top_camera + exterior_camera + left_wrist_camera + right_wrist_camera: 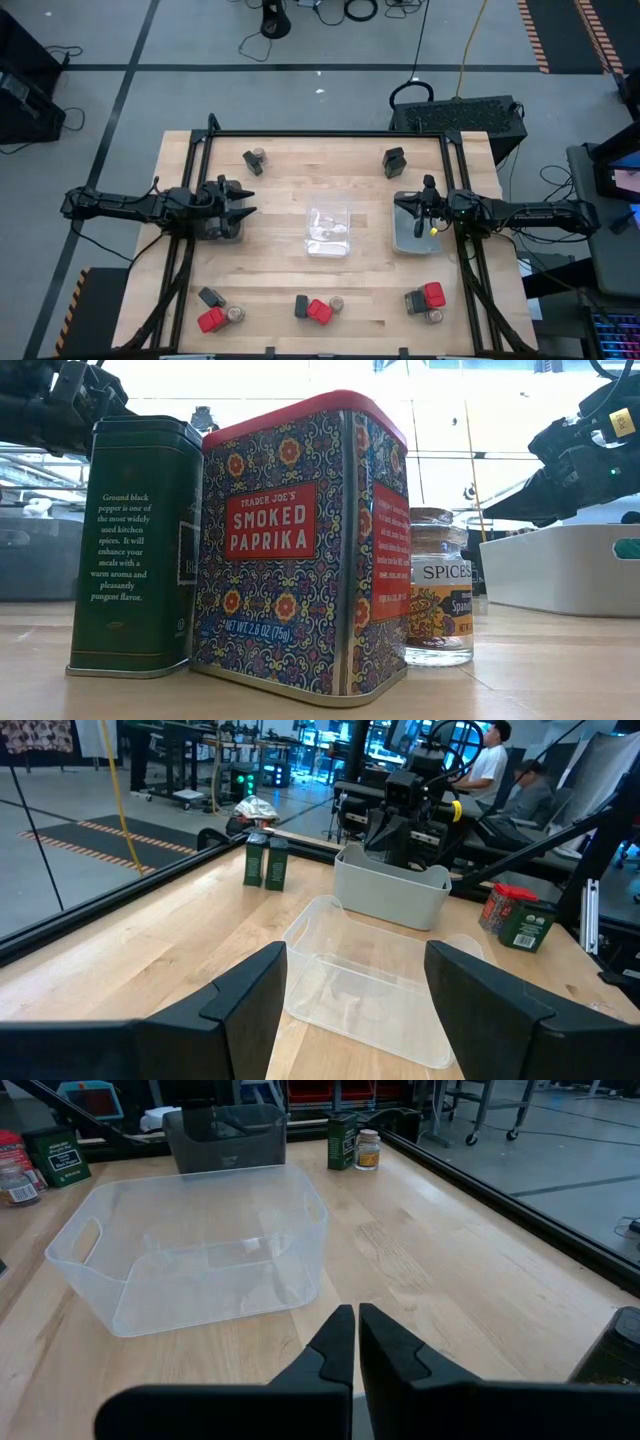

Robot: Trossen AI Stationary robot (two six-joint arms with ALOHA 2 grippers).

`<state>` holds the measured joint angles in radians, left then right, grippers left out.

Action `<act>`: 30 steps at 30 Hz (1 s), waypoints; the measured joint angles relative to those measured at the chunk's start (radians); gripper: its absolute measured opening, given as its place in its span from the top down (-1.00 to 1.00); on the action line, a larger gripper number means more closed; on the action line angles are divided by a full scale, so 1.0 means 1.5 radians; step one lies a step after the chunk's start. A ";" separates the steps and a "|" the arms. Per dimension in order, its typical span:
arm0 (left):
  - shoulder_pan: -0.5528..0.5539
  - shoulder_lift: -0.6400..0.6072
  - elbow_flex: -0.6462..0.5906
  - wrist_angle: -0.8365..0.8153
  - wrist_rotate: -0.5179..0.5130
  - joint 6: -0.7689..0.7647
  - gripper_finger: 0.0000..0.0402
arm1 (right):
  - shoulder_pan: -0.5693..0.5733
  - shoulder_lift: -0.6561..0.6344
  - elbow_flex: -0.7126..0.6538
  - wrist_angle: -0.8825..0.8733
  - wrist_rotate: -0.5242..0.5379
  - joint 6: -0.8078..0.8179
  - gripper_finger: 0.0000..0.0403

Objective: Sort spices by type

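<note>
Spices: three kinds, spread in small groups on the wooden table [270, 195].
Paprika tin [300, 545]: red-lidded metal box, rectangular, patterned blue and red, standing upright with its long axis vertical; label faces the low camera.
Pepper tin [135, 545]: dark green-black metal box, upright, just beside the paprika tin and seemingly touching it.
Jar [440, 585]: small round clear glass with a brownish cap, upright, just beside the paprika tin on its other side.
Near-edge groups: this trio [318, 308] at the middle of the near edge; another trio [217, 314] toward the left arm's side; a third [426, 300] toward the right arm's side.
Far-edge items: a black box with a jar [254, 159]; two black boxes side by side.
Clear tray [328, 231]: thin transparent plastic, rectangular, mid-table.
Grey tray [400, 235]: opaque, under the right gripper.
Left gripper [245, 200]: fingers spread fairly wide, holding nothing, over a dark tray [222, 232].
Right gripper [402, 203]: fingers pressed together, holding nothing.
</note>
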<state>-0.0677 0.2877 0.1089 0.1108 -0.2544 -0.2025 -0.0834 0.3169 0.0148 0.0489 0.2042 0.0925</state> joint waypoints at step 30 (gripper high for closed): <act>0.000 0.000 0.000 0.001 0.000 0.000 -0.20 | 0.000 0.061 0.199 -0.056 0.000 -0.077 0.98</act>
<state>-0.0676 0.2877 0.1088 0.1127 -0.2544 -0.2028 -0.0834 0.4081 0.3133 -0.0345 0.2048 -0.0232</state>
